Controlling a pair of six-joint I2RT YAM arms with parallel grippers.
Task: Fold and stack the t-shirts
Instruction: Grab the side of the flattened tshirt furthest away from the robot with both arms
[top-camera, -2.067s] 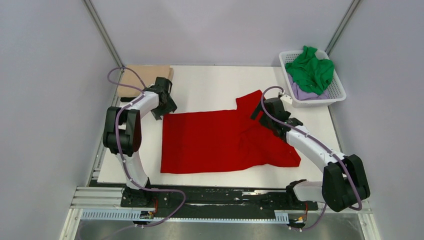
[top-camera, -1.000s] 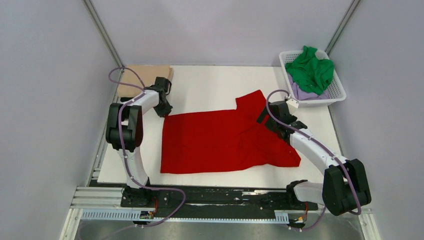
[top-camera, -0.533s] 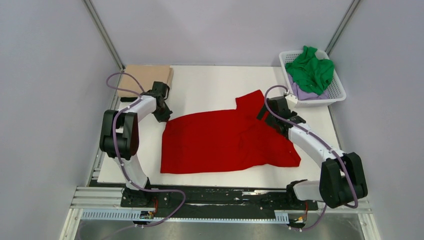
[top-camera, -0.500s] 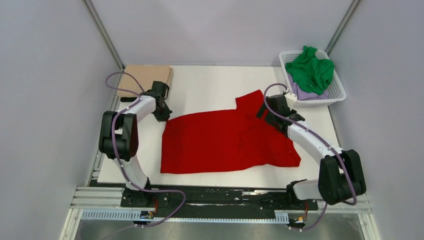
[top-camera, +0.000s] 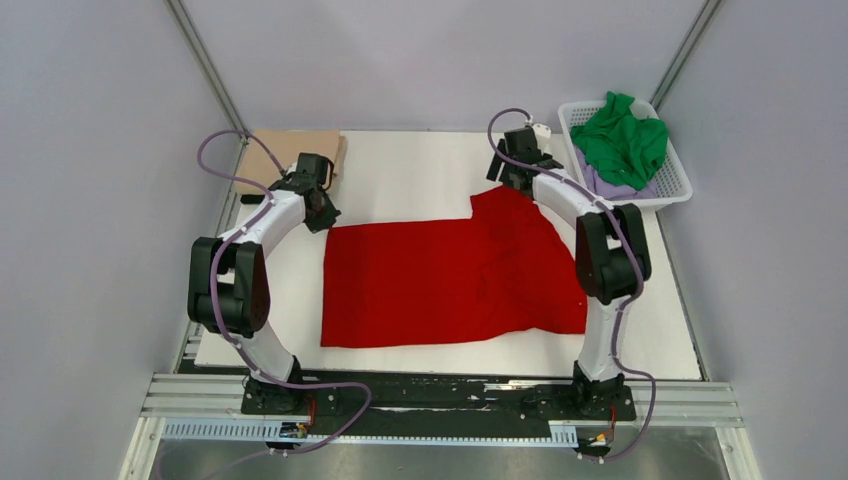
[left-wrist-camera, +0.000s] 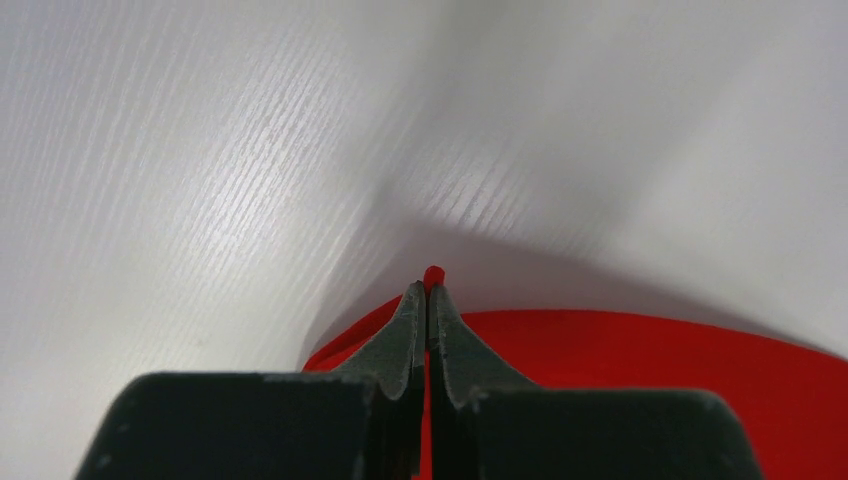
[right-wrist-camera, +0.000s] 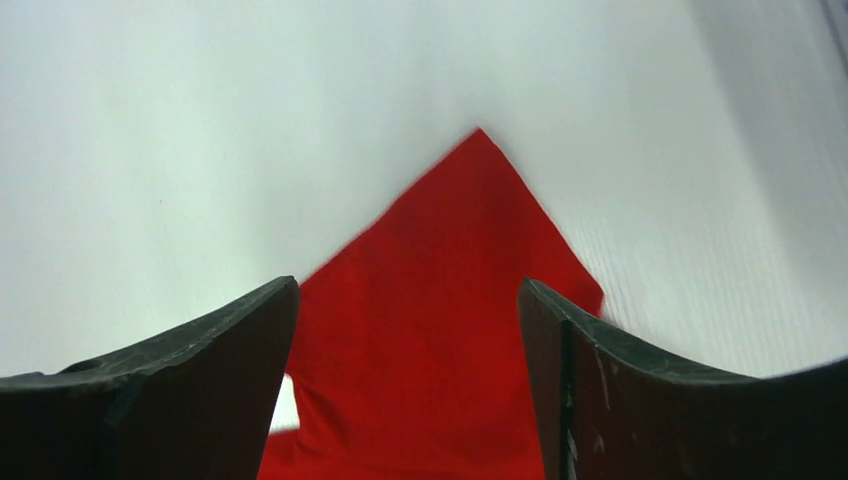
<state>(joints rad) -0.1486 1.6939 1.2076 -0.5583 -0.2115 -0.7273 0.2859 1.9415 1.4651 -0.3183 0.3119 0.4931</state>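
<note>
A bright red t-shirt (top-camera: 440, 285) lies spread on the white table, one sleeve (top-camera: 505, 205) pointing toward the back. My left gripper (top-camera: 324, 219) is at the shirt's back-left corner. In the left wrist view it (left-wrist-camera: 428, 292) is shut on that corner, a nub of red cloth (left-wrist-camera: 433, 273) poking out past the tips. My right gripper (top-camera: 511, 178) hovers at the sleeve's far tip. In the right wrist view it (right-wrist-camera: 408, 290) stands open, with the red sleeve (right-wrist-camera: 440, 260) lying between the fingers, unpinched. A folded tan-beige t-shirt (top-camera: 285, 150) rests at the back left.
A white lattice basket (top-camera: 668, 196) stands at the back right corner, holding a crumpled green t-shirt (top-camera: 622, 140) on top of a pale lilac one (top-camera: 600, 185). Grey walls close in on both sides. Bare table shows behind the red shirt.
My left gripper closed on the shirt's back-left corner. My right arm swung from the shirt's right side up to the sleeve tip.
</note>
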